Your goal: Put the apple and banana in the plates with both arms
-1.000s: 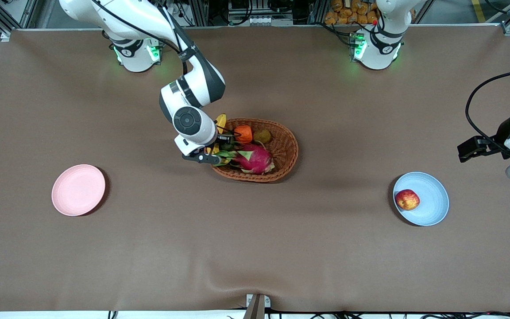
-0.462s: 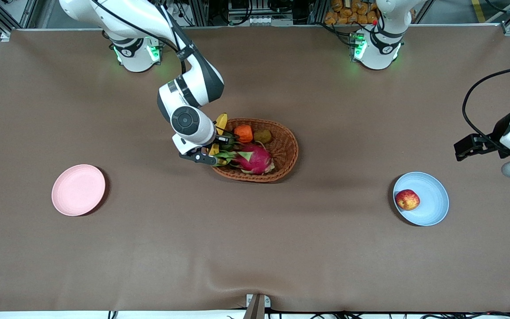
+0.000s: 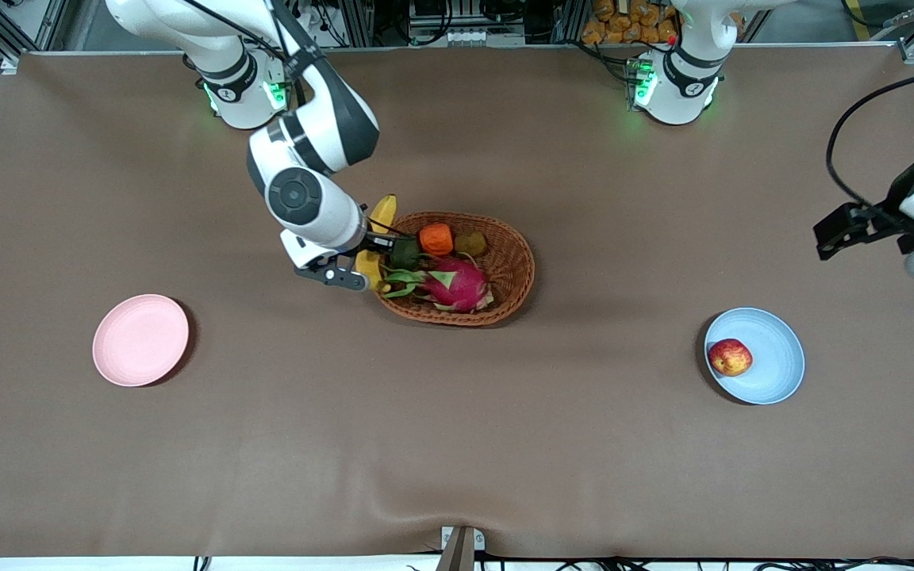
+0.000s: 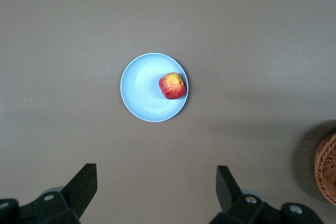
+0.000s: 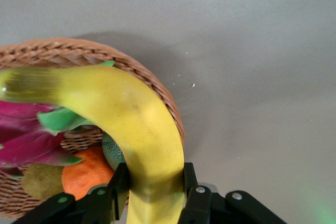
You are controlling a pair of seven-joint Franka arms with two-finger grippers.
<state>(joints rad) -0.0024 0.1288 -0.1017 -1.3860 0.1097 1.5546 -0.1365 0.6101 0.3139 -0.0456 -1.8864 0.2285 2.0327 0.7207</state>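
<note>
Jaws of the right gripper (image 5: 152,195) clamp the banana (image 5: 128,124) over the wicker basket (image 3: 505,262) rim, at its 9 o'clock edge. Gripped near its middle, the banana may swivel or slip before reaching the pink plate (image 3: 140,339). Left gripper (image 4: 155,190) hangs with jaws apart above the blue plate (image 4: 142,90), where the apple (image 4: 172,85) sits.

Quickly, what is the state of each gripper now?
Left gripper: open, holding nothing, over the table near the blue plate.
Right gripper: shut on the banana.

right end effector (image 3: 362,268) has pulled the banana (image 3: 374,238) up above the basket (image 3: 505,277) rim toward its own end, left end effector (image 3: 842,230) backed away from the blue plate (image 3: 778,373).
</note>
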